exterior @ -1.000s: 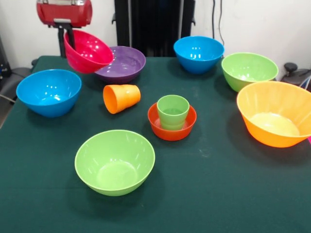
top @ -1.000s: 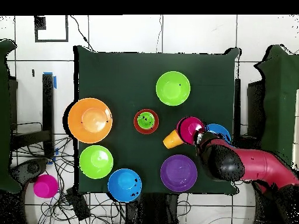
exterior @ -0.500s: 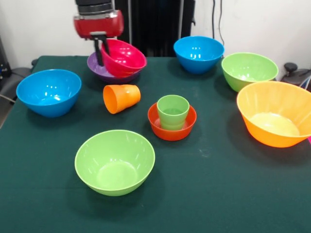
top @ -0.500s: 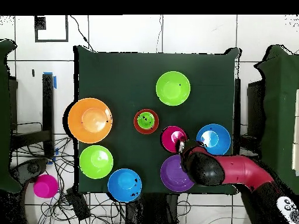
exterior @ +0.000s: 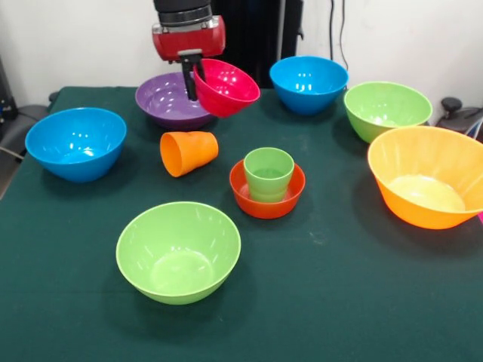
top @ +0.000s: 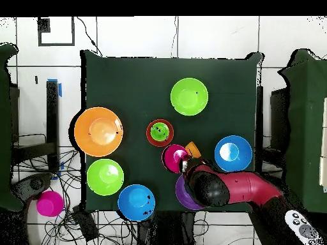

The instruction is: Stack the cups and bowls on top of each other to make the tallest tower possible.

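The pincer (exterior: 192, 81) grips the magenta bowl (exterior: 226, 87) by its rim, tilted in the air just right of the purple bowl (exterior: 164, 100). It is mid-carry; next it needs levelling over a stack base.

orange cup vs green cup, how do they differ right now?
The orange cup lies on its side on the table cloth; the green cup stands upright. The orange cup sits alone, while the green cup is nested in the small orange-red bowl. Colour differs too. Both are small, tapered, glossy tumblers, and neither is held by the tool.
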{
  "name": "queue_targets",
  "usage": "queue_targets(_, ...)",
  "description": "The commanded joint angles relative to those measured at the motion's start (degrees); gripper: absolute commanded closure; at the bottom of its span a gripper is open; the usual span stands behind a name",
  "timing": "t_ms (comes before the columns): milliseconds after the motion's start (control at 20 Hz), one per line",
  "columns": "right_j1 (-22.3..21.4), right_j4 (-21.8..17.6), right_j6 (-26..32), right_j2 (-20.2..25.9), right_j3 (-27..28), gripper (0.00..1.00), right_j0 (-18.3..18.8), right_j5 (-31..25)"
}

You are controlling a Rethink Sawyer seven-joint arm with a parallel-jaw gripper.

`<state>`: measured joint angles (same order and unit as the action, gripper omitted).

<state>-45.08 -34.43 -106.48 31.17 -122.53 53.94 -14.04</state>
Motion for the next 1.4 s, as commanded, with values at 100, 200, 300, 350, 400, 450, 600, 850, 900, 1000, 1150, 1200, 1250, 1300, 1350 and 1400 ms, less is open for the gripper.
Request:
queue_targets(100, 0.1, 1.2, -2.7, 0.9, -1.8, 1.00, -0.9, -2.1)
queue_targets(200, -1.3, 2.6, -2.5, 2.5, -2.7, 1.00, -0.6, -2.9)
queue_targets(300, -1.9, 4.6, -2.7, 4.2, -2.7, 1.00, 0.0, -3.4)
queue_targets(350, -2.0, 5.2, -2.1, 5.0, -2.1, 1.00, 0.1, -3.9)
queue_targets(400, -2.2, 5.5, -1.8, 5.2, -1.7, 1.00, 0.0, -4.3)
queue_targets(450, -2.4, 6.0, -1.3, 5.9, -1.1, 1.00, 0.0, -5.0)
queue_targets(600, -3.1, 7.9, -1.4, 6.7, 0.2, 1.00, -1.4, -6.0)
queue_targets(850, -5.3, 8.6, -5.4, 0.7, 1.3, 1.00, -6.8, -5.5)
queue_targets(900, -5.0, 8.3, -6.3, -1.4, 1.4, 1.00, -8.3, -5.9)
queue_targets(1000, -3.6, 7.6, -6.5, -3.4, 1.8, 1.00, -10.0, -5.7)
queue_targets(1150, 0.8, 5.9, -7.0, -6.6, 3.3, 1.00, -13.0, -3.5)
queue_targets(1200, 1.6, 6.2, -7.0, -6.9, 3.4, 1.00, -13.4, -3.4)
queue_targets(1250, 2.5, 6.5, -7.0, -7.3, 3.5, 1.00, -13.8, -3.4)
queue_targets(1300, 3.5, 6.7, -7.3, -8.2, 4.1, 1.00, -14.3, -3.0)
queue_targets(1350, 4.4, 6.9, -7.8, -9.0, 4.7, 1.00, -14.9, -1.9)
queue_targets(1400, 5.1, 7.1, -7.5, -9.4, 5.1, 1.00, -15.0, -2.0)
